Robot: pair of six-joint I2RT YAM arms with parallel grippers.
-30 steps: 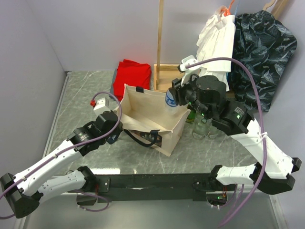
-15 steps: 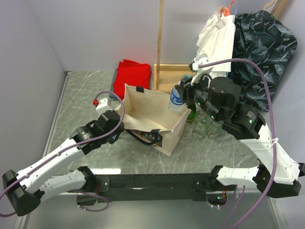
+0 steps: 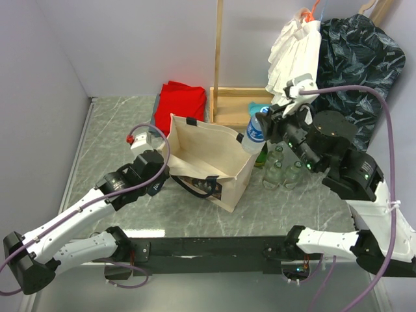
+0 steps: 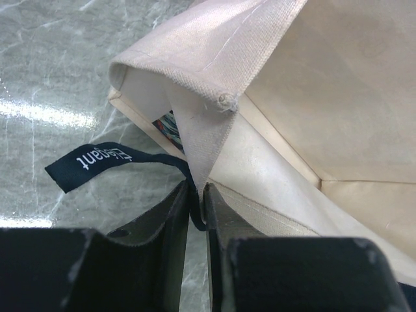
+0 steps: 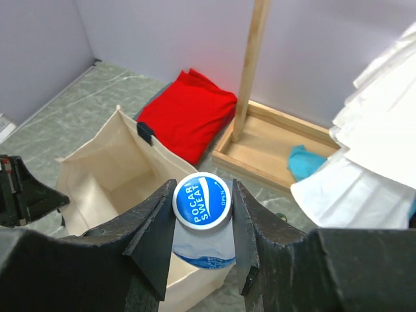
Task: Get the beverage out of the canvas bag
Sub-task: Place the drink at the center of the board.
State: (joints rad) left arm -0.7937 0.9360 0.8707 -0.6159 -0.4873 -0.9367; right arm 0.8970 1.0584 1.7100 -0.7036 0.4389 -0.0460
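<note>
Beverage bottle (image 3: 253, 136) out of the canvas bag (image 3: 207, 151), clamped in the right gripper (image 3: 266, 122).

From above, the clear plastic bottle with its blue label hangs tilted over the bag's right rim. The right wrist view shows its round blue cap (image 5: 201, 200), printed "POCARI SWEAT", squeezed between two dark angular fingers, with a folded red cloth (image 5: 188, 114) and a wooden tray base (image 5: 270, 140) beyond. Only the left wrist view shows the left gripper (image 4: 197, 195) nipped narrowly on the coarse beige weave at a bag corner, beside a navy ribbon label (image 4: 91, 159).
</note>
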